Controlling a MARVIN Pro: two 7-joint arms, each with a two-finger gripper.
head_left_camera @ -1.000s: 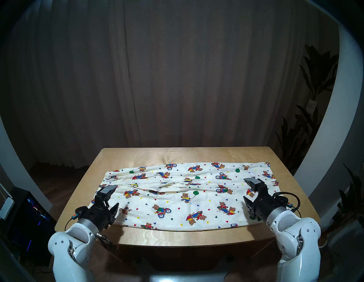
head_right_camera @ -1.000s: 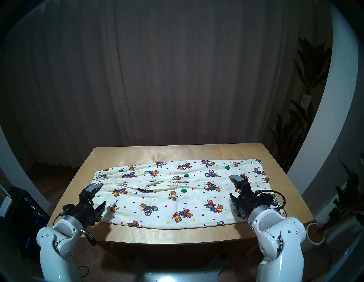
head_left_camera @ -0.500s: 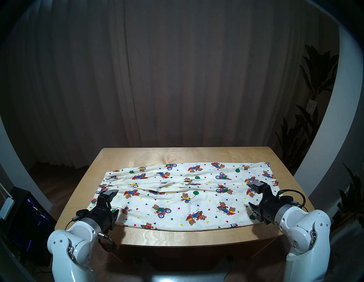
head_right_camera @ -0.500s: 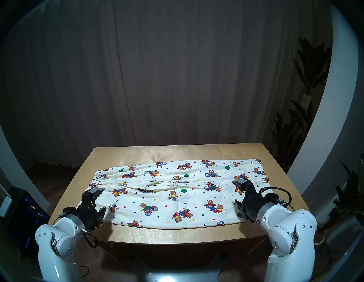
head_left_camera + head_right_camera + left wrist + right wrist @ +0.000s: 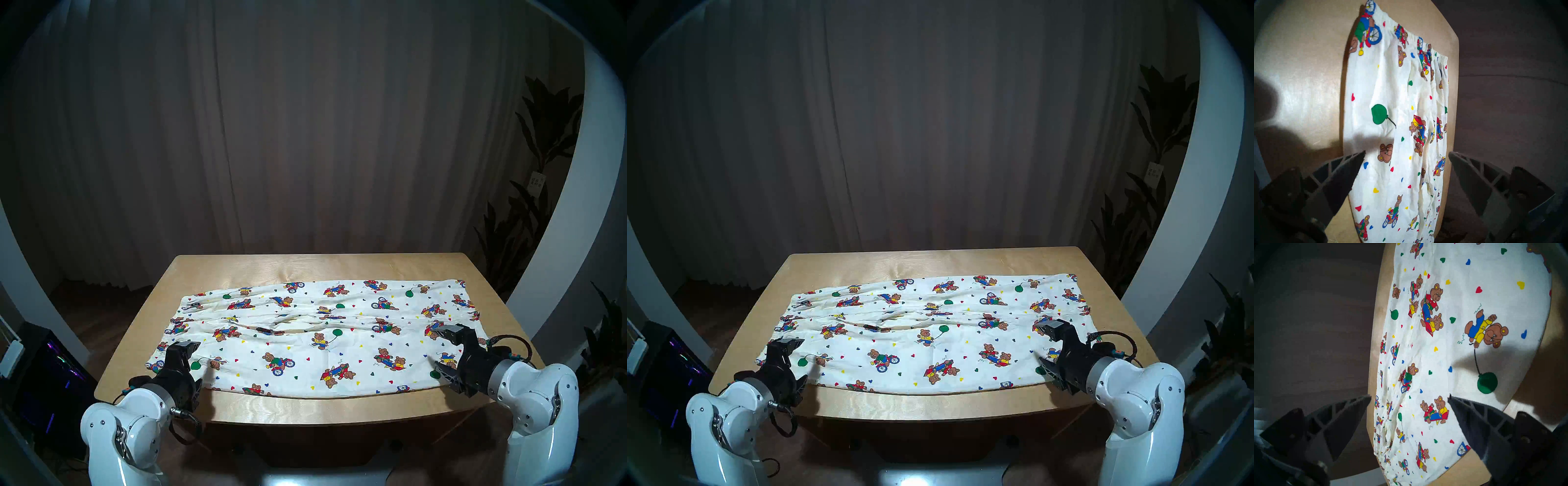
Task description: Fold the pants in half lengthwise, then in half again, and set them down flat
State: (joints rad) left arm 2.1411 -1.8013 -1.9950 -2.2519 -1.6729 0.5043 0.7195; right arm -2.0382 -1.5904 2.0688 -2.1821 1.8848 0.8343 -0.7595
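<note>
Pants point(image 5: 315, 336): cream-white cloth with teddy bears, bicycles, green balloons and small coloured hearts; they lie spread on the worktop point(image 5: 305, 405), long side running across between the two hands, with some wrinkles along the middle.
Waist: the gathered elastic edge point(image 5: 1417, 39) is at the end of the left hand, ahead of its fingers in the left wrist view.
Left hand point(image 5: 194, 361): wide open and empty; it hangs above the near corner of the pants at the waist end, not touching the cloth as far as I can see.
Left fingers point(image 5: 1349, 168): one is over the near border of the pants, the other is farther in over the cloth, so the cloth is seen between them from above.
Right hand point(image 5: 441, 349): also wide open and empty; it is above the near corner at the opposite end of the pants.
Right fingers point(image 5: 1473, 414): one is over the printed cloth near a green balloon point(image 5: 1487, 382), the other is farther in over the cloth.
Shadows: each hand throws a dark shadow on the cloth just beside it.
Behind the worktop: a dark curtain point(image 5: 305, 135) and a plant point(image 5: 529, 203) on the side of the right hand.
</note>
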